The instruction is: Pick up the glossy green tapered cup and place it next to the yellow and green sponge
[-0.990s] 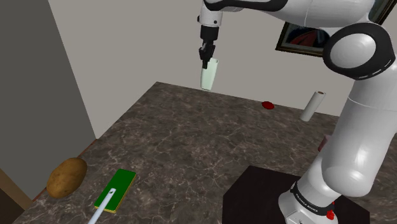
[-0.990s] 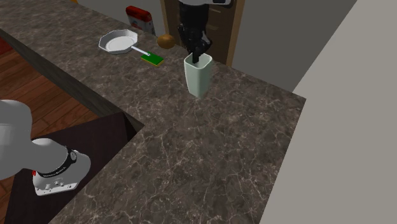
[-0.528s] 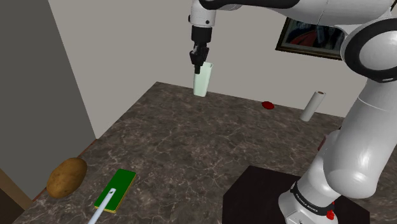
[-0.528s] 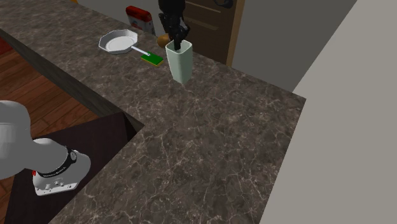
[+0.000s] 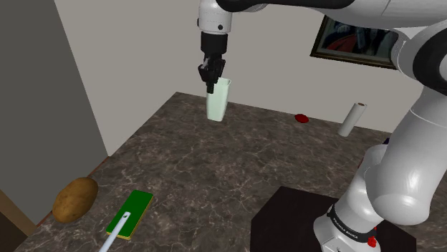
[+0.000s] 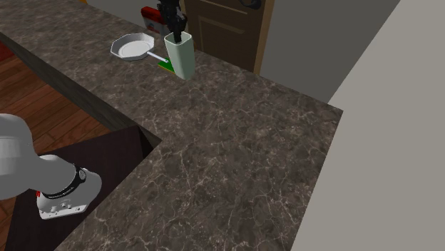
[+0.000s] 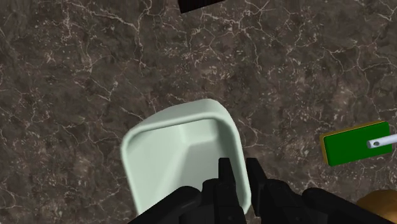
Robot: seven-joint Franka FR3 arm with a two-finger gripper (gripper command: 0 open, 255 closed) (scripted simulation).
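Dark marbled counter [image 5: 215, 165] — transport under way.
Potato [image 5: 74, 199] and green-topped sponge [image 5: 131, 212] lie at the shoulder view's 7 o'clock; at 1 o'clock from them the pale green cup [image 5: 218, 100] hangs aloft, gripper [image 5: 212, 71] clamped on its rim. It has drifted leftward over the last second — closing on the sponge, descent yet to come.

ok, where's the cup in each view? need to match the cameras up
Shoulder view: pale green cup at top centre, held in the air by the gripper.
Second exterior view: cup near the top, left of centre.
Wrist view: cup at the fingers, which pinch its wall.
Shared landmark: green sponge under a white handle.
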